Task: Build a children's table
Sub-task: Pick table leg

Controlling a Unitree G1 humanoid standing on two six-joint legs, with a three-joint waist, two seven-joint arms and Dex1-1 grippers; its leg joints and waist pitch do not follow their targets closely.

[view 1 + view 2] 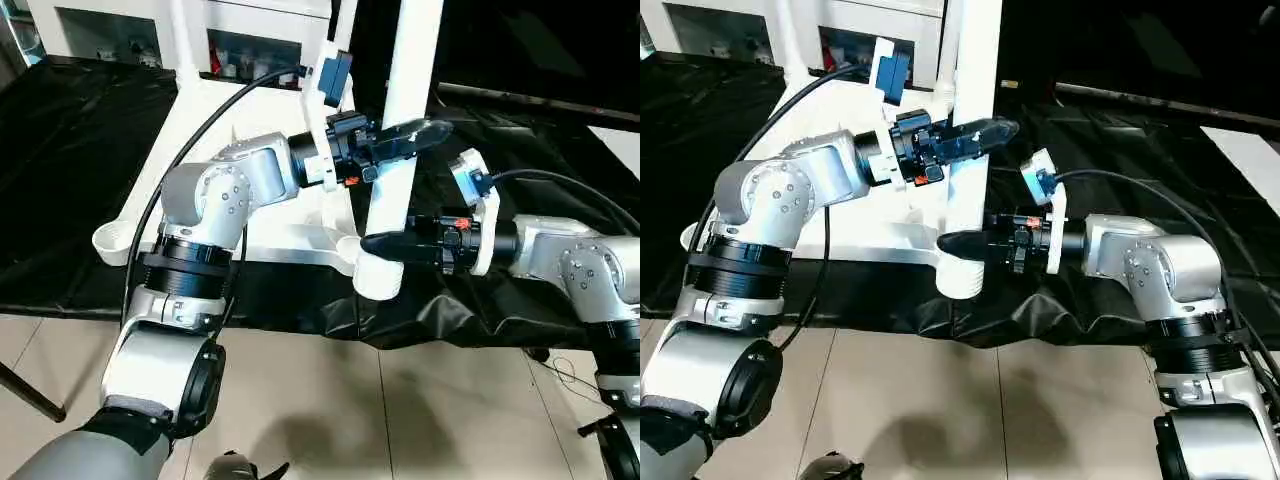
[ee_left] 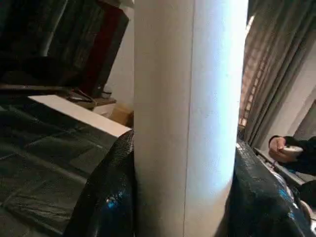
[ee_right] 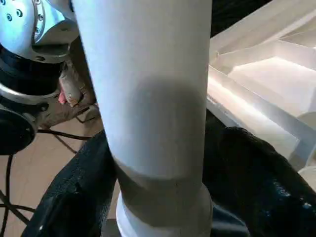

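- The tabletop [image 1: 290, 235] lies upside down on a black sheet [image 1: 70, 180], ribbed side up, with its near corner socket [image 1: 378, 275] at the edge closest to the robot.
- A white leg [image 1: 400, 130] is held upright in the air, its long axis running straight up out of the head views and its lower end clear of the socket.
- The left gripper [image 1: 405, 138] comes at the leg from the side, partway up, its two black fingers clasped round the tube with one on either side.
- The right gripper [image 1: 385, 245] comes in level from the other side, low on the leg just above its lower end. Its fingers sit to either side of the tube, but I cannot tell whether they are squeezing it or have let go.
- Both arms are right at the leg; the right one is nearer its lower end.
- To my eye, seating the leg calls for a push straight down along its length.
- Another socket [image 1: 112, 243] at the near left corner is empty.
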